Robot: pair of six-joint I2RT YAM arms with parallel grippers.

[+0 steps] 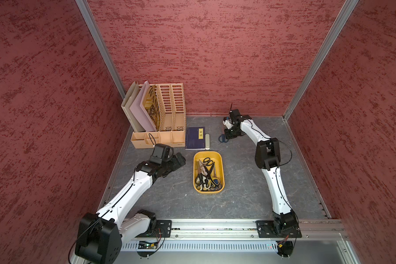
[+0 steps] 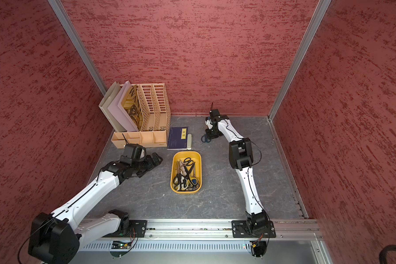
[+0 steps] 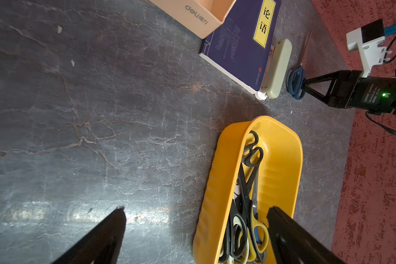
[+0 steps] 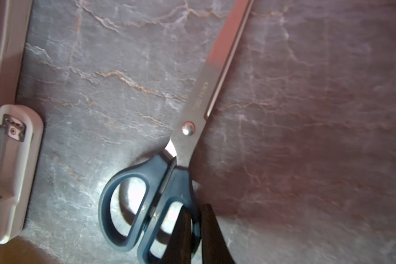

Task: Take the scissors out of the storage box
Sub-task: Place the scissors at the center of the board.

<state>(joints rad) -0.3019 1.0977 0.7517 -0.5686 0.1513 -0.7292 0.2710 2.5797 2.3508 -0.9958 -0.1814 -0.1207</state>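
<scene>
right claw [image 4: 196,211] pinched almost closed on one handle ring of the blue scissors [image 4: 146,198], with one finger [image 4: 183,228] passed through the ring and the other outside it. in both top views the right claw [image 1: 226,136] sits right of centre, near the back wall [image 1: 215,68]. the blue scissors [image 1: 223,138] are already out of the box, at counter [image 1: 242,182] level, blades pointing toward the back wall, near the stapler [image 1: 207,141] and the book [image 1: 193,137]. whether the blades bear fully on the counter cannot be told.

left claw [image 3: 196,209] spread wide and holding nothing; in both top views it hovers left of the box [image 1: 208,153]. the box lies at centre frame, with the other scissors [image 1: 207,174] heaped inside, most handles toward its lower end. the file rack [image 1: 169,107] stands at upper left, clear of the work.

step judged in hand: setting down the blue scissors.
- lower them until they lie flat.
- open the right claw only a little.
- draw the inner finger straight up out of the ring; a sideways exit would likely drag the scissors toward the stapler.

the black pair [image 1: 208,162] lying topmost in the box looks the easiest next pick, by its ring.
</scene>
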